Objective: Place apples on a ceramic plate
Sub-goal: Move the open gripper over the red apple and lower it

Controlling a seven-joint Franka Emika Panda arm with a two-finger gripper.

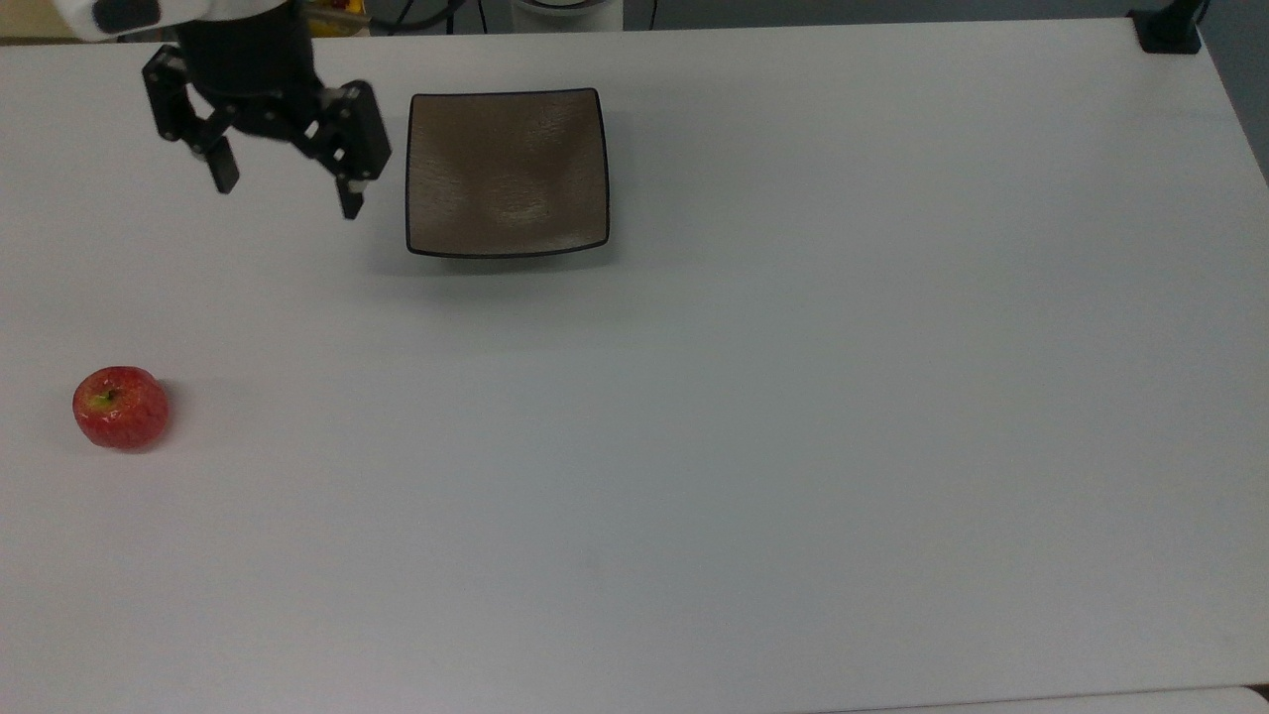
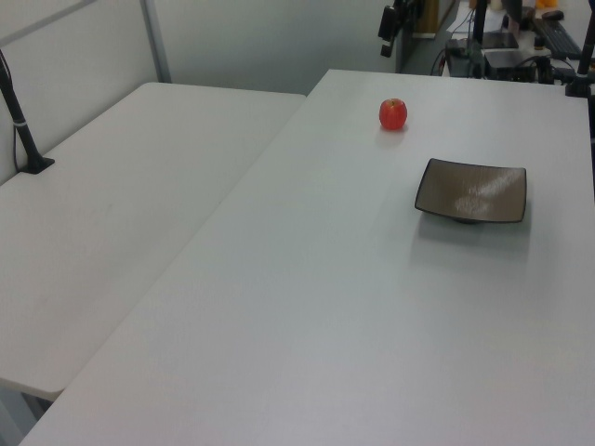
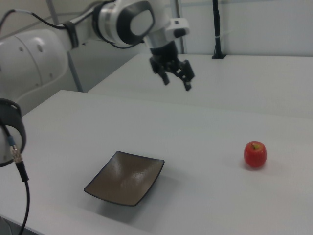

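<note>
My gripper (image 1: 288, 196) hangs in the air with its jaws wide apart and nothing between them, just beside the plate (image 1: 507, 172) on the top view's left, while the apple (image 1: 120, 408) sits on the table (image 1: 793, 446) well apart from both. So I judge the task is only at the approach: the grasp, the carry and the placing are all left. The right view shows me the arm (image 3: 117, 22) behind the gripper and its height above the table, which the top view does not give.

My arm reaches out, raised in the air.
My gripper (image 1: 288, 198) (image 3: 177, 84) points downward, its two fingers spread wide apart and holding nothing.
</note>
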